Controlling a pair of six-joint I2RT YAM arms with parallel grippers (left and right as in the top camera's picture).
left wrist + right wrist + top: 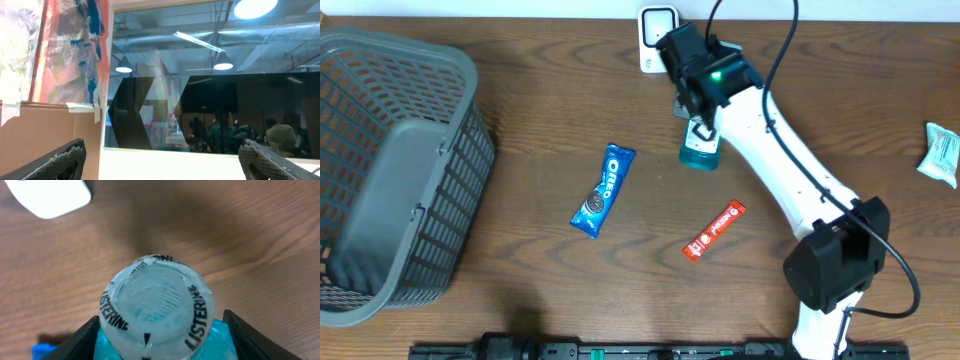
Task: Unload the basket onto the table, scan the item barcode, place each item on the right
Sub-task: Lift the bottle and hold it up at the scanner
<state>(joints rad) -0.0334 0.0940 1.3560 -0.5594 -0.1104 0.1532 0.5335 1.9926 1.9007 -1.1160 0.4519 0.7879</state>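
**Overhead view: mouthwash bottle under the right gripper, beside the scanner**

Overhead, I saw the teal mouthwash bottle (700, 152) near the back middle of the table (530, 120), just in front of the white scanner (658, 35). The right gripper (704, 126) sat directly over it and hid its top. My right wrist camera gave what the overhead could not. It looked straight down on the bottle's (157, 310) sealed cap with LISTERINE printed round the rim. The right gripper (160, 332) had its black fingers (82, 340) at middling width, and they lay against the teal shoulders on both sides, holding it. A corner of the scanner (47, 197) showed at the upper left, apart from the bottle.

Nothing lay between bottle and scanner. Farther out were an Oreo packet (602, 190) to the front left and a red stick packet (714, 229) to the front. A grey basket (460, 70) stood at the far left, and a pale green packet (942, 152) lay at the right edge. All were well apart from the bottle.

The left gripper (161, 150) appeared only in its own wrist camera. Its fingers were spread wide and empty, aimed at a window and not at the table.
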